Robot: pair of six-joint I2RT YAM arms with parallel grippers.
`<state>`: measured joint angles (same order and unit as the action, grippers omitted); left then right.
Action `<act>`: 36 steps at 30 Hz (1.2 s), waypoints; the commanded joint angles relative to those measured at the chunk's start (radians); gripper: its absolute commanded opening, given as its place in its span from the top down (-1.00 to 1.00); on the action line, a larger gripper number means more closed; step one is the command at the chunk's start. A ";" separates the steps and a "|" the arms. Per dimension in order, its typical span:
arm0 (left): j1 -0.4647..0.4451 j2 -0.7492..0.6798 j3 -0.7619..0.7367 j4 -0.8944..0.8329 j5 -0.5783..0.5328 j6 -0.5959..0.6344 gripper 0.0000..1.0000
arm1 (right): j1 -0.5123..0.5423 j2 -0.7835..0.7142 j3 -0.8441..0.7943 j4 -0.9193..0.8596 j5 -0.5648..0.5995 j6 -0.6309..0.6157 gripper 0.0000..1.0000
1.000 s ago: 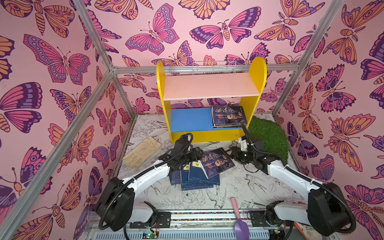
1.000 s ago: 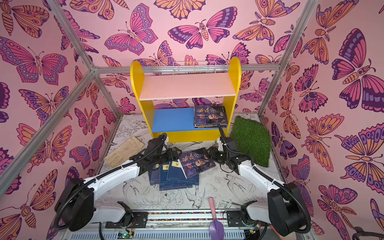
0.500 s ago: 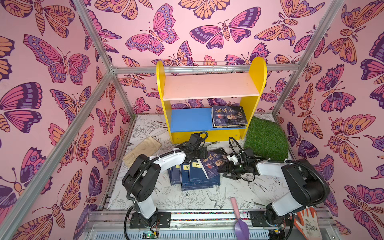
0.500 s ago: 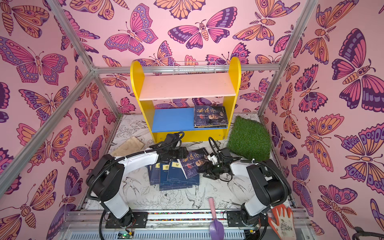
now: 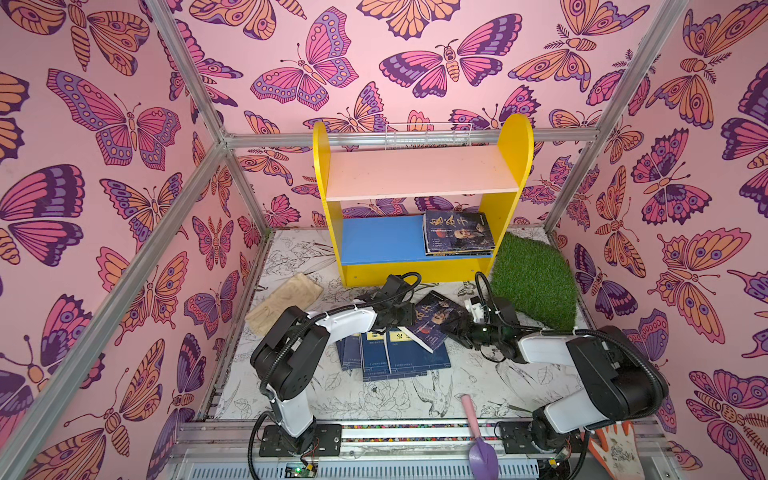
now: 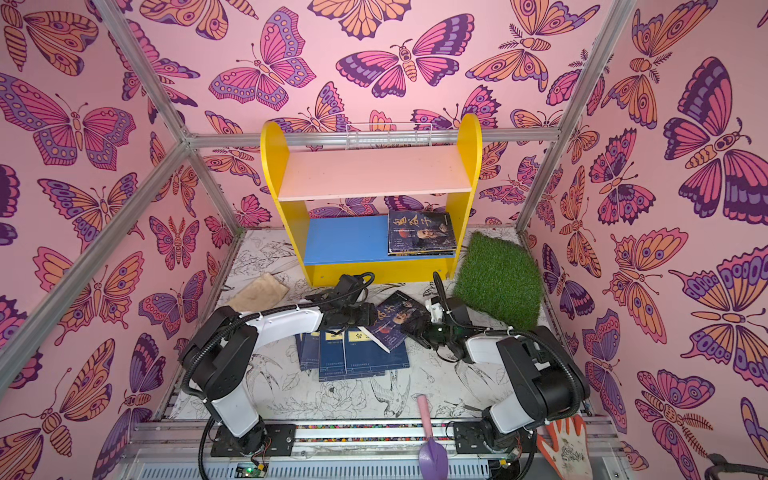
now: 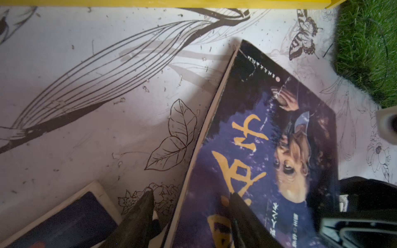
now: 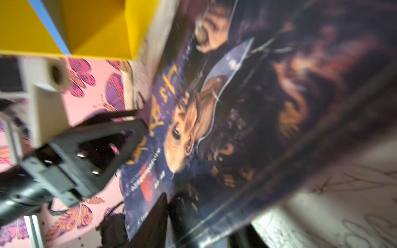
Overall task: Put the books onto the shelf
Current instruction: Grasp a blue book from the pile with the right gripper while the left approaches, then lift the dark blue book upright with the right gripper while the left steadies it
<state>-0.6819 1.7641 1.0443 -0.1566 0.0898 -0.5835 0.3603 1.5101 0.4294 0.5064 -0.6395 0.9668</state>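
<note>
The portrait book (image 5: 432,318) lies slanted just in front of the shelf (image 5: 415,174). Its near corner overlaps a pile of navy books (image 5: 399,353) that rests flat on the surface (image 5: 415,401).

The left gripper (image 5: 401,318) meets the book's left edge, and the right gripper (image 5: 457,326) meets the opposite edge.

In the left wrist view the left jaws stand apart and straddle the page edge. One finger (image 7: 238,210) lies on the cover. The other finger (image 7: 139,214) sits off to the side, with a strip of the drawn surface showing between it and the pages, so nothing is clamped.

The right wrist view is blurred, with the cover filling most of it. I cannot tell whether the right jaws pinch the book or only touch it.

A small stack of dark books (image 5: 459,232) lies flat at the right end of the shelf's blue lower board. A patch of green grass mat (image 5: 536,278) sits just beside the shelf's right foot. A tan cloth (image 5: 286,303) lies well to the left, and a purple trowel (image 5: 482,453) lies at the front rail.
</note>
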 commanded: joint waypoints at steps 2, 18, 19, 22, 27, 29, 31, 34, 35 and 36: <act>-0.007 0.018 -0.006 -0.031 0.016 0.023 -0.18 | -0.003 -0.055 0.015 0.141 0.063 0.020 0.61; 0.123 -0.394 -0.171 0.228 0.206 -0.217 -0.89 | -0.003 -0.469 -0.044 0.146 0.061 0.008 1.00; 0.123 -0.414 -0.194 0.268 0.232 -0.238 -0.94 | -0.003 -0.507 -0.034 0.111 0.084 -0.003 1.00; 0.123 -0.448 -0.268 0.443 0.337 -0.326 -0.99 | -0.003 -0.605 -0.011 0.054 0.170 -0.031 1.00; 0.106 -0.421 -0.382 0.803 0.368 -0.376 -0.99 | 0.018 -0.640 0.002 0.131 0.334 -0.011 1.00; 0.093 -0.401 -0.399 0.901 0.368 -0.376 -0.99 | 0.038 -0.630 0.010 0.143 0.408 -0.011 1.00; 0.075 -0.377 -0.408 0.982 0.416 -0.547 -0.99 | 0.055 -0.599 0.029 0.160 0.458 -0.010 1.00; 0.052 -0.334 -0.400 1.061 0.432 -0.565 -0.99 | 0.085 -0.549 0.063 0.200 0.480 -0.007 1.00; 0.044 -0.319 -0.394 1.079 0.438 -0.568 -0.99 | 0.099 -0.532 0.072 0.214 0.487 -0.007 1.00; 0.038 -0.308 -0.385 1.087 0.442 -0.570 -0.99 | 0.111 -0.520 0.079 0.224 0.496 -0.007 1.00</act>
<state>-0.6281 1.4265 0.6495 0.7704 0.4820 -1.0946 0.4412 0.9775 0.4358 0.5762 -0.2150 0.9646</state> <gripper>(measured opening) 0.995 0.126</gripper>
